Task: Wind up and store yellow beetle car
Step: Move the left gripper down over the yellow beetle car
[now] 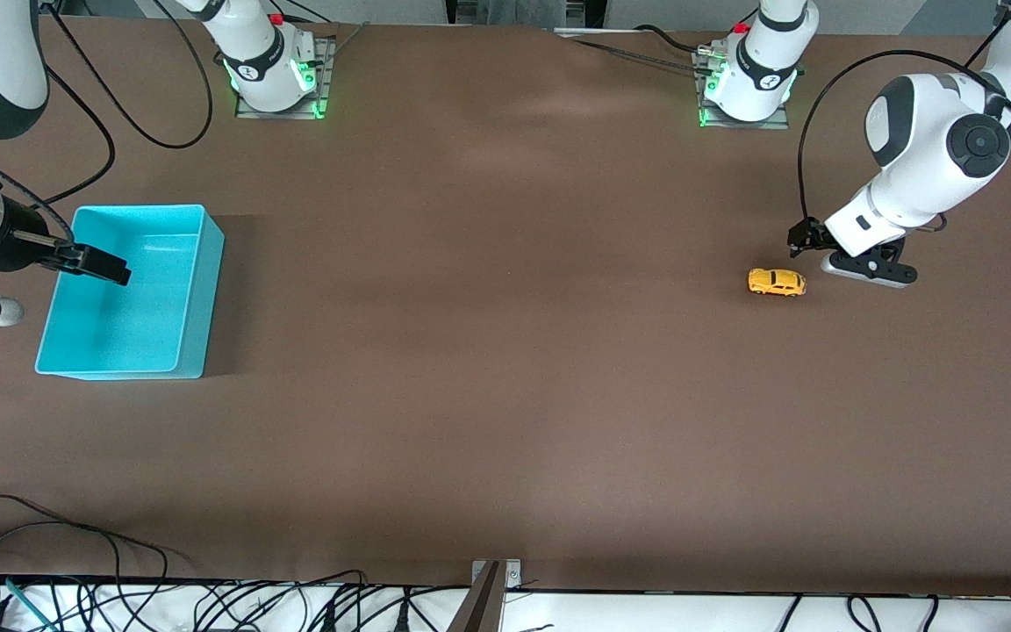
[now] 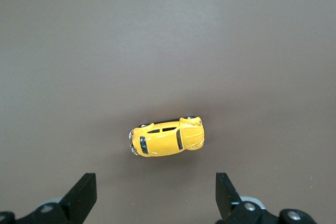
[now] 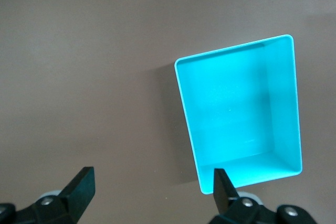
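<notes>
Looking down through the left wrist camera, I have the small yellow beetle-shaped toy car (image 2: 166, 137) resting on its wheels on the brown desk (image 1: 488, 351), toward the left arm's end and well apart from the open turquoise plastic bin (image 1: 192, 290) at the right arm's end. The left pincer (image 1: 821, 248) hangs well above the desk close beside the car, a little farther from the front camera than it, with its two black fingers (image 2: 81, 195) spread wide and nothing between them.

What my next move turns on, as I judge it: in the wrist view the car's long axis lies roughly along the line that joins the two fingertips, so a close as things stand would catch it nose to tail. I would turn the wrist a quarter, or accept the lengthwise hold, before shifting over the car and lowering.

The left arm is plainly the nearer one. The right pincer (image 1: 93, 262) waits over the bin's rim, its fingers (image 3: 79, 187) also apart and holding nothing. The car is not yet touched.
</notes>
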Motion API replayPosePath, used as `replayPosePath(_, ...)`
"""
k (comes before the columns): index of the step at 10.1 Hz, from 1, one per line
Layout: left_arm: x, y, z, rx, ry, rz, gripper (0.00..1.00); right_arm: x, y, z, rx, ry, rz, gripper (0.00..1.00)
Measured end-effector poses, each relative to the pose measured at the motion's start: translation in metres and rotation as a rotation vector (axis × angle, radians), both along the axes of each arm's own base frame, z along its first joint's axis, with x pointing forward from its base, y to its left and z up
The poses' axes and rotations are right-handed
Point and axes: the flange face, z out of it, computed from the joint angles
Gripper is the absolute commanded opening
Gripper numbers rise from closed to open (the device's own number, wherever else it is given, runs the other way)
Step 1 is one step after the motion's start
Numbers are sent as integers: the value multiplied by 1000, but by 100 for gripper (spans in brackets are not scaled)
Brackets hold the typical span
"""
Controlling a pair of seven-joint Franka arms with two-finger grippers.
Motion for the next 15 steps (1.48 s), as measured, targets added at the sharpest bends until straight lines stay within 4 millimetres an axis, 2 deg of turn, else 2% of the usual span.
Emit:
replayPosePath(4, -11, 1, -27, -46, 59, -466, 100, 0, 0, 0, 0, 0, 0, 100)
replayPosePath(7, -12, 0, -34, -76, 61, -774, 100, 0, 0, 0, 0, 0, 0, 100)
replayPosePath(10, -13, 0, -55, -89, 25, -1103, 100, 0, 0, 0, 0, 0, 0, 100)
replayPosePath(15, -9, 0, -98, -85, -6, -1174, 99, 0, 0, 0, 0, 0, 0, 100)
